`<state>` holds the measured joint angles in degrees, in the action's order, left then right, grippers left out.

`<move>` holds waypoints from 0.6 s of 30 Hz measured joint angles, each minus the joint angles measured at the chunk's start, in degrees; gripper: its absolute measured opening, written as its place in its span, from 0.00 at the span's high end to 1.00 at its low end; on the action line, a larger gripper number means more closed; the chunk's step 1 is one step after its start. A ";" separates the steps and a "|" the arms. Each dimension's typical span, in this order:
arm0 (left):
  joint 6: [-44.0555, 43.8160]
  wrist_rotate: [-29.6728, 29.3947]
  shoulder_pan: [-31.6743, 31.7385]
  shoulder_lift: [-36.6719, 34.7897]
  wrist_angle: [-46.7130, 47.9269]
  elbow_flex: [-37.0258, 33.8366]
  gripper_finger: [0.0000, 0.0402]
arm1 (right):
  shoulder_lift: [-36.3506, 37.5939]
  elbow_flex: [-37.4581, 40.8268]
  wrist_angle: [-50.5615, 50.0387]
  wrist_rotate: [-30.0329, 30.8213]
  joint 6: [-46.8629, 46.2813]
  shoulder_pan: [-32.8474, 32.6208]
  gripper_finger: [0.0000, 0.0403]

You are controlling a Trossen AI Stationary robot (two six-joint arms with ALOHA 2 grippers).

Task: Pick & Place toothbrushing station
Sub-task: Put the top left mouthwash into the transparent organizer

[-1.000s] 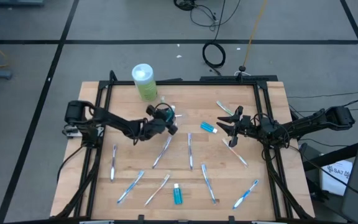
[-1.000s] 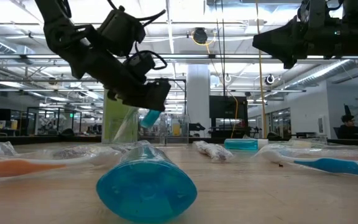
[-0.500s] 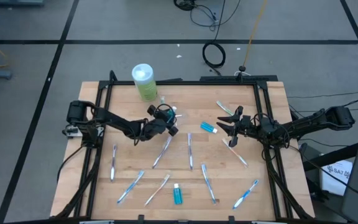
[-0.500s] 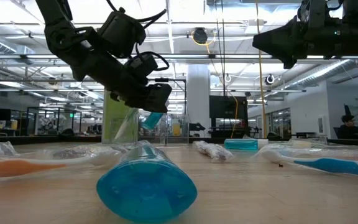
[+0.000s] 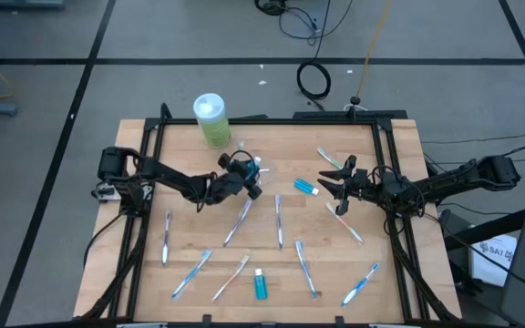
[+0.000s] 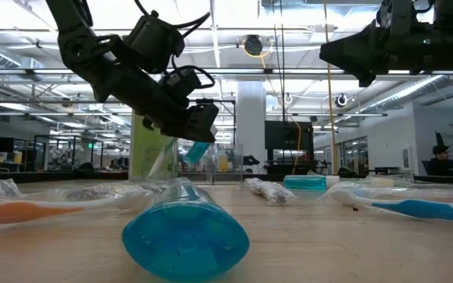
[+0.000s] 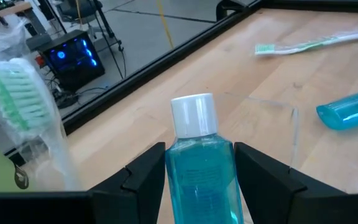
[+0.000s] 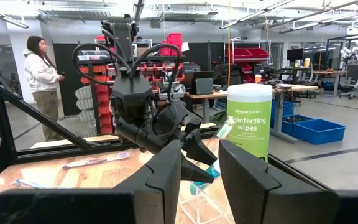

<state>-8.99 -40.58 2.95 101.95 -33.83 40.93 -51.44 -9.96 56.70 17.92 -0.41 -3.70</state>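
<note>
Left gripper [image 7: 196,163] clamps a blue mouthwash bottle [image 7: 197,168]

It hangs near the wipes canister [image 5: 211,119] by the table's [image 5: 390,273] far edge; right gripper [image 5: 332,184], fingers parted and empty, waits near the right edge.

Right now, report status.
Left end effector shut on small blue white-capped bottle, above table. Right end effector empty, waiting. Nothing blocking.

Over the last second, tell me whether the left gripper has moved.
Yes, slightly. In the low view the left gripper, shut on the small blue bottle, has edged rightward and a little lower against the green wipes canister behind it.
</note>
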 joint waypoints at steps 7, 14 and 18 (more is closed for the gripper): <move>-3.24 5.32 1.84 -0.07 -0.08 0.00 0.53 | 0.00 0.00 -0.01 -0.01 -0.02 0.00 0.75; -3.78 6.04 2.28 -0.07 -0.08 0.00 0.52 | 0.00 0.00 -0.01 -0.01 0.00 0.00 0.75; -3.78 5.97 2.29 -0.07 0.03 0.00 0.45 | 0.00 0.00 -0.01 -0.01 0.00 0.00 0.75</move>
<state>-12.77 -34.61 5.23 101.89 -33.80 40.93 -51.44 -9.96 56.69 17.91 -0.41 -3.70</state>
